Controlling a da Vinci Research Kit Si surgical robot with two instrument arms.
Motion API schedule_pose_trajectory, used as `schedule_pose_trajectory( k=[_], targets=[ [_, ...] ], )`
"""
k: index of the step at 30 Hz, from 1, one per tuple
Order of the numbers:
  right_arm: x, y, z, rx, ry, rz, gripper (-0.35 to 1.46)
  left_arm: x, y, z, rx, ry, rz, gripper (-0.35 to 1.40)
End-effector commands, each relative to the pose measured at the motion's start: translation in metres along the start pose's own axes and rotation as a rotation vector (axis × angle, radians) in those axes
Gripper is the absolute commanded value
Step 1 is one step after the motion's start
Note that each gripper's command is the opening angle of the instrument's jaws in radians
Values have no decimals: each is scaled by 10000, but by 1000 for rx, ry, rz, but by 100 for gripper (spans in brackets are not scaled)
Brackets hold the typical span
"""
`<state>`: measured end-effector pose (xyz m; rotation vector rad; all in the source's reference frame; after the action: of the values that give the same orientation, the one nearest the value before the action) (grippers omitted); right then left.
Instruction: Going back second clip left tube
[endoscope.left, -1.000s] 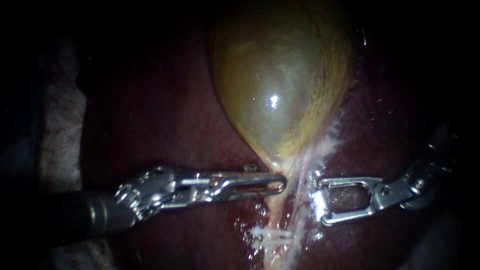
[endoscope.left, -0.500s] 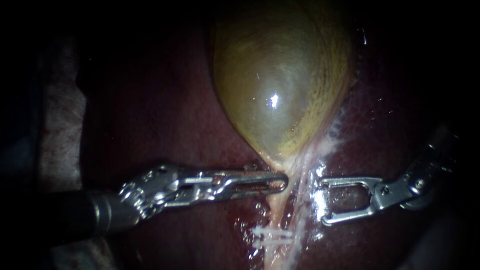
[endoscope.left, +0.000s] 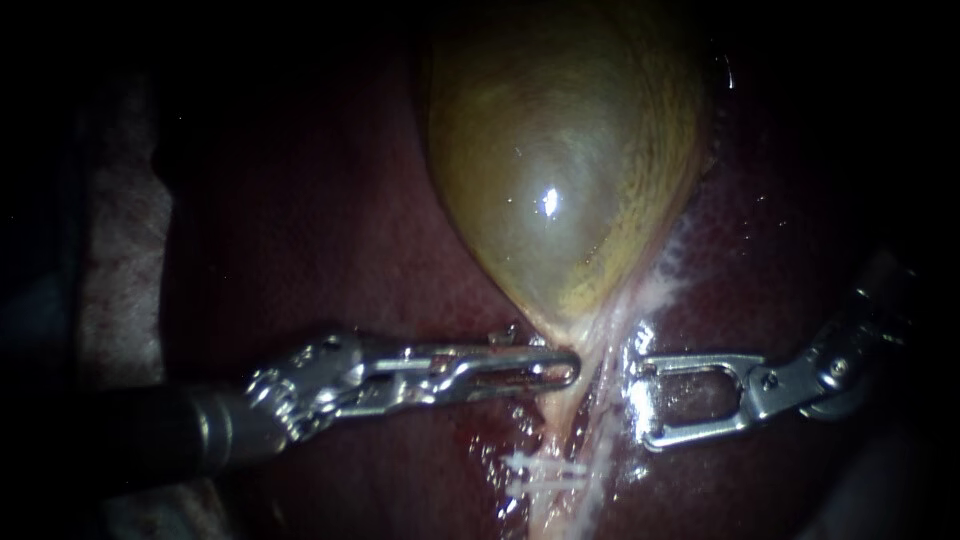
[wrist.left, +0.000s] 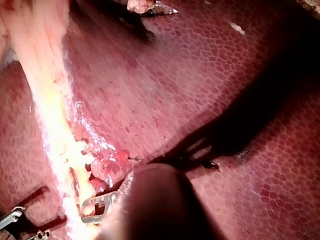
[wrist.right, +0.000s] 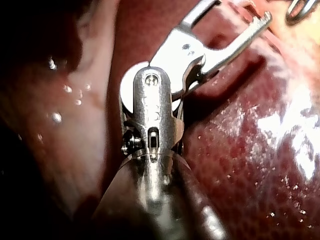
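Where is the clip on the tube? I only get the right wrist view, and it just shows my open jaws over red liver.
Observer: In the endoscope view a white clip lies across the pale tube, below the gallbladder.
Operator: Are my jaws touching the clip?
Observer: No. In that view the right instrument sits off to the side of the tube, nearer the gallbladder than the clip is.
Operator: What about my other instrument?
Observer: The left instrument comes in from the opposite side, and its tip lies against the tube just under the gallbladder.
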<state>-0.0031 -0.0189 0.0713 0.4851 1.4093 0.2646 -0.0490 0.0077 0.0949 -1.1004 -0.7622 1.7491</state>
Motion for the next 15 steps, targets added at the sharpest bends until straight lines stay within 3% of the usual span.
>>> schedule_pose_trajectory(
  k=[1, 15],
  targets=[
    [0, 0, 0, 0, 0, 0, 45, -1, 0, 0, -2, -1, 1, -35],
    [-1, 0, 0, 0, 0, 0, 45, -1, -1, 0, -4, 1, 1, -35]
  ],
)
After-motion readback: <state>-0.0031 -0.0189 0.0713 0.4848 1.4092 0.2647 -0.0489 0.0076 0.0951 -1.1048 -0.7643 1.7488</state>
